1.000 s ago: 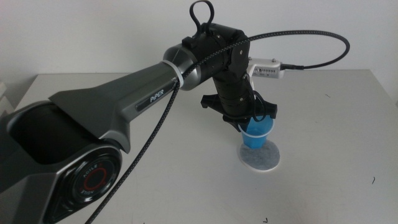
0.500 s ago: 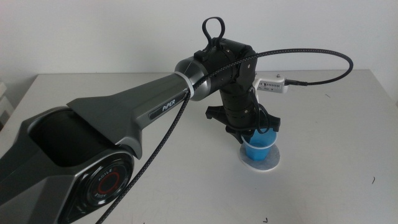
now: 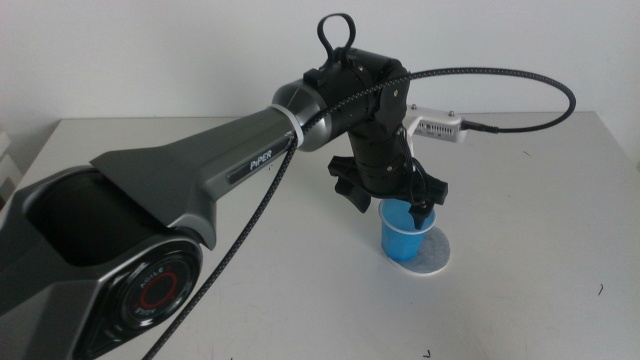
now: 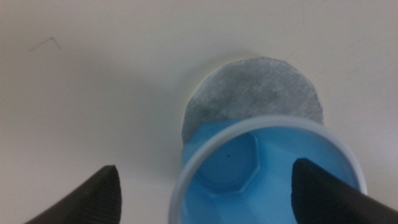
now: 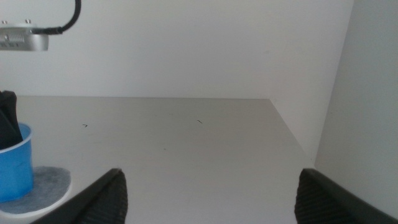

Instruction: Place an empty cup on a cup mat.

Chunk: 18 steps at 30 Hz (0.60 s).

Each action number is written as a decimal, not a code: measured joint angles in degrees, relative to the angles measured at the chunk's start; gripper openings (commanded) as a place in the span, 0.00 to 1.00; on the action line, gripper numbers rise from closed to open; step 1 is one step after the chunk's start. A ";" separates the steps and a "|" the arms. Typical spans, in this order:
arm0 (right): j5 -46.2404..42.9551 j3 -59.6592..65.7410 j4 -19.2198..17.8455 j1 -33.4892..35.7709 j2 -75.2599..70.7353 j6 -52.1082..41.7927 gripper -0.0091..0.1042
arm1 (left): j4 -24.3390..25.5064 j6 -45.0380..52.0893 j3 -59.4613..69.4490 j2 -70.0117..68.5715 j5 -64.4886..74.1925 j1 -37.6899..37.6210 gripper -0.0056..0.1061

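Note:
The blue cup (image 3: 405,232) stands upright on the left part of the grey cup mat (image 3: 432,255), empty inside. My left gripper (image 3: 392,200) hangs just above it with its jaws open, one on each side of the rim, the right finger (image 3: 424,208) close to or touching the rim. The left wrist view looks down into the cup (image 4: 249,180), with the mat (image 4: 255,87) beyond it and the left gripper (image 4: 205,168) spread wide, its right finger inside the cup and its left finger outside. The right gripper (image 5: 211,180) is open and empty, off to the side, and it sees the cup (image 5: 13,165) and mat (image 5: 46,183).
The white table (image 3: 520,180) has a wall behind it and a small dark mark (image 3: 601,291) near its right edge. The left arm's cable (image 3: 520,70) arcs over the back. A white wall (image 5: 373,93) stands close to the right gripper.
The left gripper lowered the cup onto the mat, then opened its jaws and let go. The cup now stands free on the mat.

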 measured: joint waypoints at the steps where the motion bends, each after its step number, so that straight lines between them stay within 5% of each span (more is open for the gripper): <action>1: 0.00 0.00 0.00 0.00 0.00 0.00 0.91 | 0.00 0.76 0.00 -0.79 0.29 0.23 0.97; 18: 0.00 0.00 0.00 0.00 0.00 0.00 0.91 | 2.02 4.54 -0.02 -20.12 3.91 6.00 0.97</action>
